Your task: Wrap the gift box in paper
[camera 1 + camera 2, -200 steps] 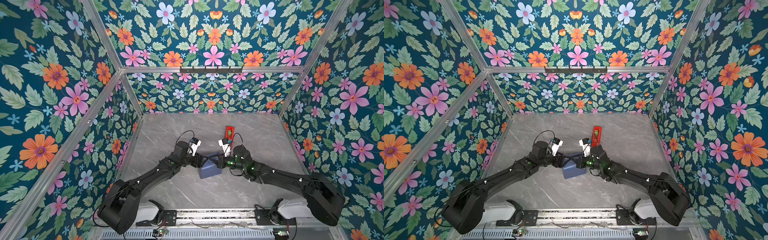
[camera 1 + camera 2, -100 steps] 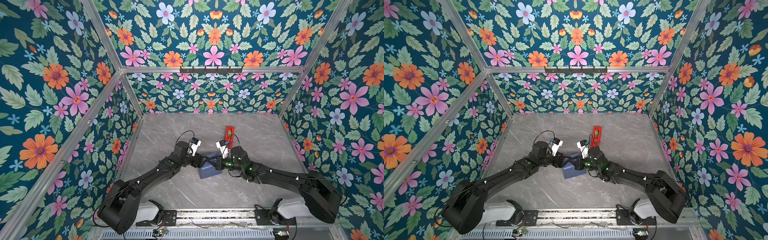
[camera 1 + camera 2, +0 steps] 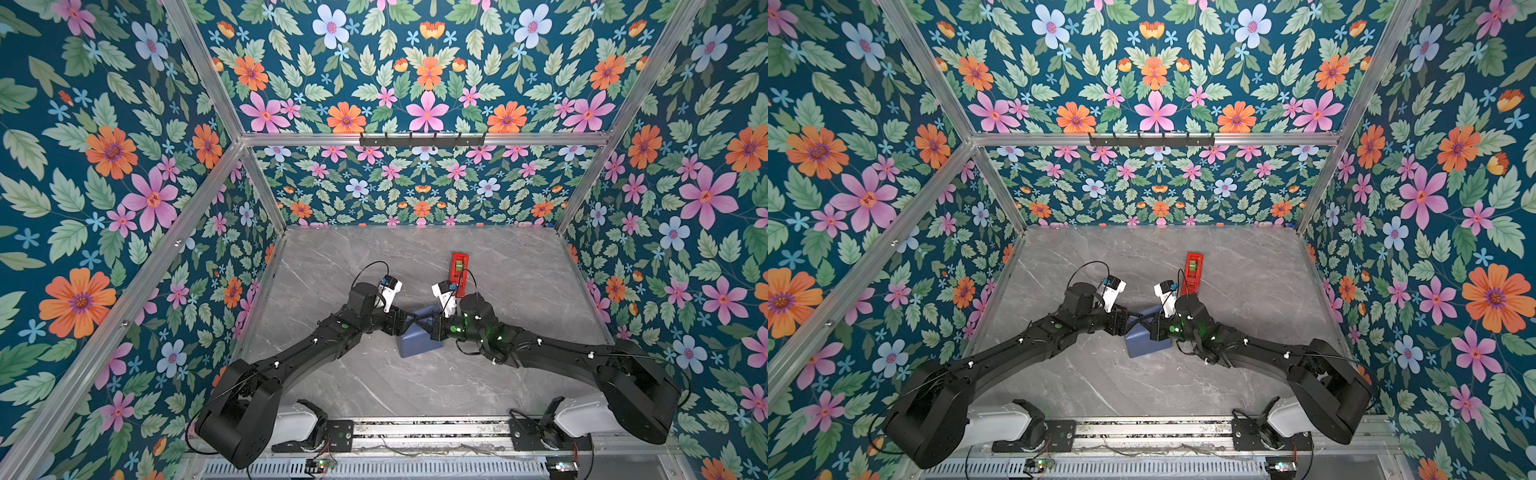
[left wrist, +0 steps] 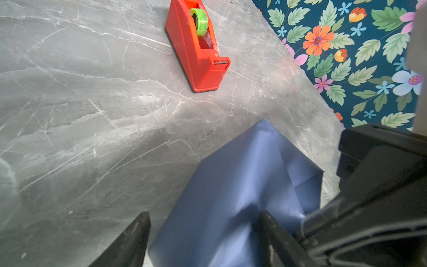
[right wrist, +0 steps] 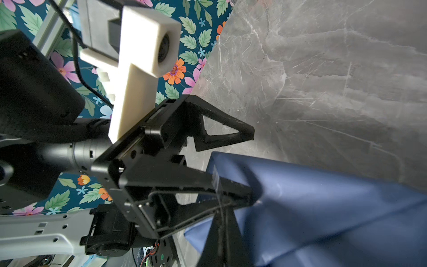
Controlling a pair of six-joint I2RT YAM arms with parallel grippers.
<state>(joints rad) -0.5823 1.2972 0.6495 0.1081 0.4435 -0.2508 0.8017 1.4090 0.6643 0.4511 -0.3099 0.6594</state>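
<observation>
Left gripper (image 4: 203, 216): jaws wide apart, nothing clamped. 1 of its 2 fingers (image 4: 275, 235) resting on the blue wrap, the other off it, over bare stone.

Right gripper (image 5: 221, 222): closed tight, meeting the left gripper tip to tip above the parcel in both top views. Thin clear sliver near its tip, perhaps tape, too blurred to call.

Paper (image 3: 415, 343): slate-blue side out, folded into a compact creased parcel at the middle of the table (image 3: 374, 257), 1 end drawn to a point.

Gift box: not visible in any view; judged to be inside the parcel, fully covered.

Tape dispenser (image 3: 459, 268): red, green roll, standing beyond the parcel near the right wrist camera, apart from the paper.

Stage, by judgement: wrap nearly complete; step in hand probably pinning a top fold for sealing.

Handling notes:
- Press the fold flat with the left finger, straight down, with no sideways drag; parcel likely light and free to slide.
- Bring the closed right tip onto the seam beside that finger, not on top of it.
- With tape in the grip, lay it across both layers and rub along its length before release.
- Lift the left finger last.
- Check the pointed end for spring-back; creased paper prone to reopening.
</observation>
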